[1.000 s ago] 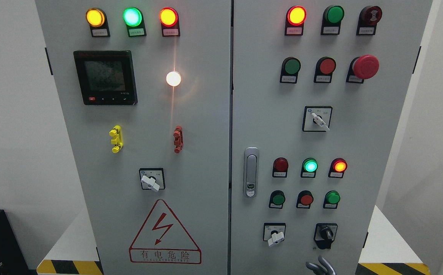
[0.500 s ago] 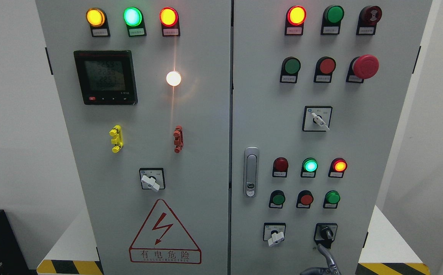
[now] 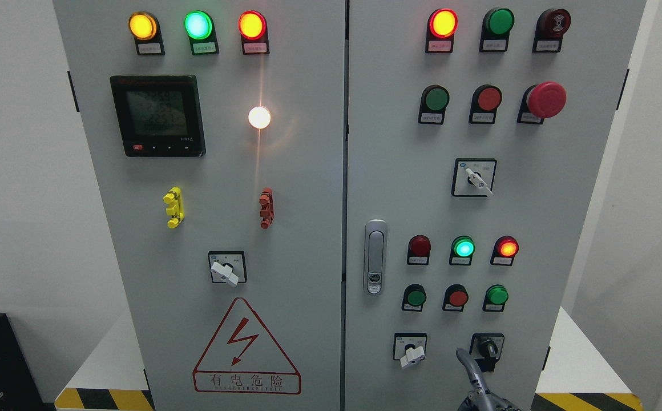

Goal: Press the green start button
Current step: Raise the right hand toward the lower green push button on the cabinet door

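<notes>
You see one hand (image 3: pixel 482 388) at the bottom edge, right of centre, one finger (image 3: pixel 468 365) pointing up and the rest hidden, so you cannot tell its grip or which arm it belongs to. Green buttons (image 3: pixel 416 297) sit above it, lower right.

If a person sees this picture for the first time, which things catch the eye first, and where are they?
The bright white glowing lamp on the grey cabinet's left door stands out most, below a row of lit amber, green and red lamps. On the right door, the big red mushroom-shaped stop button sits upper right. At the bottom edge, a metal robot hand points one finger up, near the black rotary switch.
</notes>
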`<action>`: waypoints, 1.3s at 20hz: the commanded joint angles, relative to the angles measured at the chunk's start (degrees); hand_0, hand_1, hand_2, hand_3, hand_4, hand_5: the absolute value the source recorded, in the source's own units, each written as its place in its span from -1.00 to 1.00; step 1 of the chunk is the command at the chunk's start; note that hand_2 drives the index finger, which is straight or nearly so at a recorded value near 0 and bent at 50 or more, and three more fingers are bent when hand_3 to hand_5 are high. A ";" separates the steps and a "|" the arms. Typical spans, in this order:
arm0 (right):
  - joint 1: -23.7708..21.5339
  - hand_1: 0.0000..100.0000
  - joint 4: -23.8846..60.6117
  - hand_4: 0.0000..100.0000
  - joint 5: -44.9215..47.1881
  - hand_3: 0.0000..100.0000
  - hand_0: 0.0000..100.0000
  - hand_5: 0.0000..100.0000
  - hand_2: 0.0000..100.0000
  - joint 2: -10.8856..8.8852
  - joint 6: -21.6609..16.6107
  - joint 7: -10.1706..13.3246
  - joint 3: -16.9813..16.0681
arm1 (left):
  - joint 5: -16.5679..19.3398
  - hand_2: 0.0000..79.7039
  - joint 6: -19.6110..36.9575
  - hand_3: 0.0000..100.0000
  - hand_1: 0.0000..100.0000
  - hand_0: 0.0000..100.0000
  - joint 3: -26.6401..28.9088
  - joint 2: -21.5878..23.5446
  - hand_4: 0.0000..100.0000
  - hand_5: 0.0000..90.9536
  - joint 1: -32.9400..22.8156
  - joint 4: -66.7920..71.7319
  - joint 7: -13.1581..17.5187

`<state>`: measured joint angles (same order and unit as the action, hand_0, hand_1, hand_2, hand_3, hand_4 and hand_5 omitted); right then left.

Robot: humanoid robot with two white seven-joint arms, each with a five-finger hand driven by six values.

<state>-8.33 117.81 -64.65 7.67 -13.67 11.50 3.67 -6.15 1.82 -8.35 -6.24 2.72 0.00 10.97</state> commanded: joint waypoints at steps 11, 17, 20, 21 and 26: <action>6.57 -0.50 -5.04 0.80 -12.34 0.75 -1.00 1.00 -1.00 0.06 3.21 0.10 -0.77 | 0.00 -1.00 0.02 -1.00 0.11 -0.76 0.00 0.00 -1.00 -1.00 0.00 -1.58 -0.16; 8.77 -0.50 -8.21 0.80 -12.60 0.75 -1.00 1.00 -1.00 0.06 3.56 0.02 -0.77 | 0.00 -1.00 0.02 -1.00 0.11 -0.76 0.00 0.00 -1.00 -1.00 0.00 -1.58 -0.25; 9.73 -0.50 -9.70 0.80 -12.69 0.75 -1.00 1.00 -1.00 0.06 3.56 0.02 -0.77 | 0.00 -1.00 0.02 -1.00 0.11 -0.76 0.00 0.00 -1.00 -1.00 0.00 -1.58 -0.16; 10.08 -0.51 -10.06 0.80 -12.69 0.75 -1.00 1.00 -1.00 0.06 3.65 -0.07 -0.77 | 0.00 -1.00 0.02 -1.00 0.11 -0.76 0.00 0.00 -1.00 -1.00 0.00 -1.58 -0.25; 11.84 -0.51 -11.64 0.80 -12.69 0.75 -1.00 1.00 -1.00 0.06 4.00 -0.25 -0.77 | 0.00 -1.00 0.02 -1.00 0.11 -0.76 0.00 0.00 -1.00 -1.00 0.00 -1.58 -0.25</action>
<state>1.35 110.27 -77.11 7.73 -9.73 11.35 3.01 -6.15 1.82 -8.35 -6.24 2.73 0.00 10.58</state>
